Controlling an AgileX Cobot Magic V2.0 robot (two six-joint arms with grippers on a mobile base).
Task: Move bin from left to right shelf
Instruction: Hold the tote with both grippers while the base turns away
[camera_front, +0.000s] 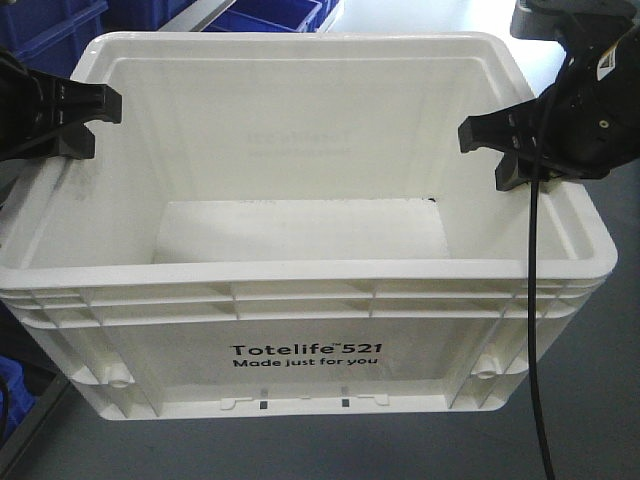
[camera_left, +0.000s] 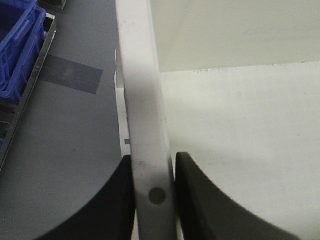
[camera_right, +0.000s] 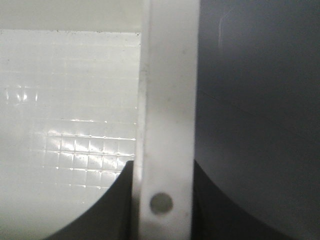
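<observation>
- The bin (camera_front: 150, 345), a big white crate, fills almost the whole front view. Its open top faces up and nothing lies on its floor. I cannot tell if its bottom touches the ground or hangs a little above it.
- A grey surface (camera_front: 600, 400) lies under and around the bin. In the left wrist view a darker tape patch (camera_left: 72, 75) is on it, at 10 o'clock from the gripper.
- Blue bins (camera_front: 50, 25) stand behind the white bin at 11 o'clock, well apart from it.
- The right gripper (camera_front: 492, 155) is at 2 o'clock on the bin. Its jaws are nearly closed and pinch the right side wall at the rim. In the right wrist view one finger (camera_right: 110, 210) is inside the bin and the other is outside, both touching the wall.
- The left gripper (camera_front: 88, 122) is at 10 o'clock on the bin. It clamps the left side wall in the same way: in the left wrist view one finger (camera_left: 115, 200) presses from outside and the other from inside.
- A black cable (camera_front: 535, 350) hangs from the right gripper toward 6 o'clock, in front of the bin's right corner.
- The black print (camera_front: 305, 355) "Totelife 521 Made just for you" is on the near wall, at 6 o'clock.
- A small round mark (camera_right: 161, 203) is on top of the rim between the right gripper's fingers.
</observation>
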